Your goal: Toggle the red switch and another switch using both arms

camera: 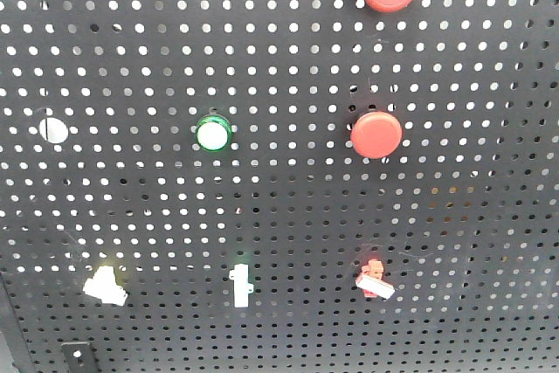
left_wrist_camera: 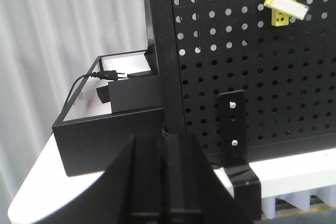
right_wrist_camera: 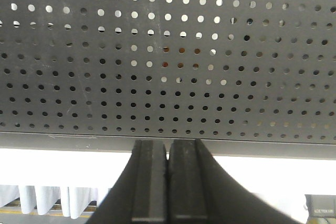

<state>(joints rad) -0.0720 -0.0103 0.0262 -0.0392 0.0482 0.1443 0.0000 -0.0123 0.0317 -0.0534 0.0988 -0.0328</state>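
Right wrist-mounted view: right claw (right_wrist_camera: 168, 145) closed, low before pegboard (right_wrist_camera: 79, 40); left claw (left_wrist_camera: 164, 139) likewise.

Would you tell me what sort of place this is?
Likely a robot test bench: a black pegboard carrying round push buttons and the red switch, on a white table with curtains behind.

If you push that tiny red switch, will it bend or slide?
Probably neither: the red switch looks fixed to the pegboard, so likely only its short lever flips. Being so small, it probably needs little force, and a push could glance off.
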